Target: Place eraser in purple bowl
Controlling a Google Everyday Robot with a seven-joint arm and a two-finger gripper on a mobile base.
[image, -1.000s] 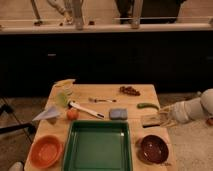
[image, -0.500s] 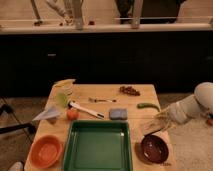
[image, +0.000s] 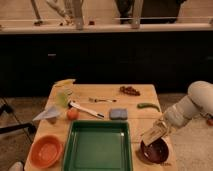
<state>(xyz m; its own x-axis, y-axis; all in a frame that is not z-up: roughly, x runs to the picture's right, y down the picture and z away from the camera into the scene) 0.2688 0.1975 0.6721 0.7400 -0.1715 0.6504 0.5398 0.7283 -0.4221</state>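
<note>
The eraser (image: 152, 134), a cream block with a dark underside, hangs tilted just above the far rim of the purple bowl (image: 154, 151), which sits at the table's front right corner. My gripper (image: 160, 128) reaches in from the right on a white arm and is shut on the eraser's upper end. The bowl's inside looks dark and glossy, with nothing lying in it.
A green tray (image: 97, 146) fills the front middle and an orange bowl (image: 46, 150) the front left. A blue-grey pad (image: 118, 114), a green chili (image: 148, 106), a white-handled utensil (image: 87, 109), an orange fruit (image: 73, 114) and a fork (image: 102, 100) lie behind.
The gripper has carried the eraser a little way forward, so it now hangs over the purple bowl.
</note>
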